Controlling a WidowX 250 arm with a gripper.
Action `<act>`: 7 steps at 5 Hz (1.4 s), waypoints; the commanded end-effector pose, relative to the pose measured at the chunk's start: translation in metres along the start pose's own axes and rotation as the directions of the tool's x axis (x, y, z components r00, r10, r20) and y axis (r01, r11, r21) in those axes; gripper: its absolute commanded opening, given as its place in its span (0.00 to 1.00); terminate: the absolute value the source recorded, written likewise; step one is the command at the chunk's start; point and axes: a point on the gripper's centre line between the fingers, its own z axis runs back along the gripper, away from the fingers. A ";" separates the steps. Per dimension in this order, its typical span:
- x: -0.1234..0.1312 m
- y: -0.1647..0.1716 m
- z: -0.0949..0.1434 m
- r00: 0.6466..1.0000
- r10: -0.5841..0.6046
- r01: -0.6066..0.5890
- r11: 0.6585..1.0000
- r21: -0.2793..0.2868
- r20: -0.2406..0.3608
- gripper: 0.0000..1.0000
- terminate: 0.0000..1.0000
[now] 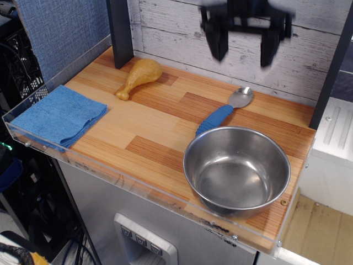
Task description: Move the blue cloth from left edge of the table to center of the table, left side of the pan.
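Note:
The blue cloth (59, 116) lies folded and flat at the left edge of the wooden table (160, 130). The steel pan (236, 170) stands at the table's front right. My gripper (243, 56) is black, blurred, high at the top of the frame over the back of the table, above the spoon. Its two fingers (219, 47) hang down spread apart, with nothing between them. It is far to the right of the cloth.
A yellow toy chicken drumstick (139, 76) lies at the back left. A metal spoon with a blue handle (223, 112) lies just behind the pan. A dark post (120, 33) stands at the back left corner. A clear acrylic rim (127, 180) runs along the table's front edge.

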 end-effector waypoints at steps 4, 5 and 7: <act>-0.009 0.137 0.075 1.000 -0.014 0.014 0.998 0.056 -0.004 1.00 0.00; -0.019 0.171 0.060 0.999 0.039 -0.036 0.993 0.109 -0.028 1.00 0.00; -0.039 0.226 0.030 0.994 0.008 0.006 0.992 0.130 -0.105 1.00 0.00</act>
